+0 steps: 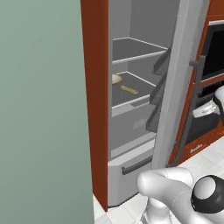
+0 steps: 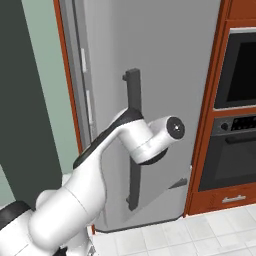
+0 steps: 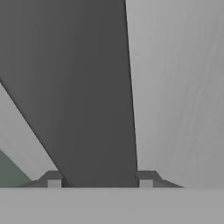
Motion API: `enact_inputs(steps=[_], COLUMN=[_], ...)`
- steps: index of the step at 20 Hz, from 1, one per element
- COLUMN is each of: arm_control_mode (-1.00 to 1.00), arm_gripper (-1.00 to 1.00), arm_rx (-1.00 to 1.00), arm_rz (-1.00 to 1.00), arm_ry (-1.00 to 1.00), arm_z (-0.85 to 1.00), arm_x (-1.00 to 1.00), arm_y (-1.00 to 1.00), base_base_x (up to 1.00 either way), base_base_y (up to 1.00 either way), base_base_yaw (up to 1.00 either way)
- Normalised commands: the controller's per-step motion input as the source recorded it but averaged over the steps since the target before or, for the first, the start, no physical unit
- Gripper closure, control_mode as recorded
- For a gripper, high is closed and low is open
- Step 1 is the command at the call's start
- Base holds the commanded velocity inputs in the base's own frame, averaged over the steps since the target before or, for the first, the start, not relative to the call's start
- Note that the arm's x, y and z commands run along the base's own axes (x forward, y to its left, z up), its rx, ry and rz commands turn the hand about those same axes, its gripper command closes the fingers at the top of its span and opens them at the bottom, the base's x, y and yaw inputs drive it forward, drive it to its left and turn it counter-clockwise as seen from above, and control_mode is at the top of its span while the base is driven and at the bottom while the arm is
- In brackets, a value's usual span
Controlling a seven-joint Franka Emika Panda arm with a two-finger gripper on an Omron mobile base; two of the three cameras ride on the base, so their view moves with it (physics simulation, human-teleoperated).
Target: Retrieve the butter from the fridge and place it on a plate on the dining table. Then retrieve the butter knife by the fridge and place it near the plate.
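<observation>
The fridge [image 1: 131, 57] stands open with its grey shelves showing. The butter [image 1: 129, 90], a thin pale yellow stick, lies on the middle shelf beside a tan round item [image 1: 116, 78]. The fridge door [image 2: 170, 60] is swung out towards me. In the hand view my gripper [image 3: 100, 181] has one fingertip on each side of the dark bar handle [image 3: 87, 87], closed against it. In the right base view my arm's wrist hides the grip on the handle [image 2: 132, 95]. The plate, the dining table and the butter knife are out of view.
A red-brown cabinet panel [image 1: 94, 87] frames the fridge on the left, next to a green wall [image 1: 39, 109]. Built-in ovens [image 2: 240, 75] stand right of the door. The fridge's bottom drawer [image 1: 131, 168] has a dark handle. The floor [image 2: 200, 235] is white tile.
</observation>
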Motion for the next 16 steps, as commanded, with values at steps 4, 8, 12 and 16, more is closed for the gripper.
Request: enact_inputs(steps=[4,8,12,16], arm_control_mode=[-1.00,-1.00,-1.00,-1.00], arm_gripper=[-1.00,-1.00,-1.00,-1.00], arm_rx=[0.00,0.00,0.00,-0.01], arm_rz=[0.00,0.00,0.00,-0.01], arm_ry=[0.02,0.00,0.00,0.00], arm_z=[0.01,0.04,0.15,0.27], arm_x=[-0.26,-0.29,-0.62,-0.50], arm_y=[-0.22,-0.13,-0.08,-0.08], base_base_x=[0.00,0.00,0.00,0.00], base_base_y=[0.00,0.00,0.00,0.00], base_base_yaw=[0.00,0.00,0.00,0.00])
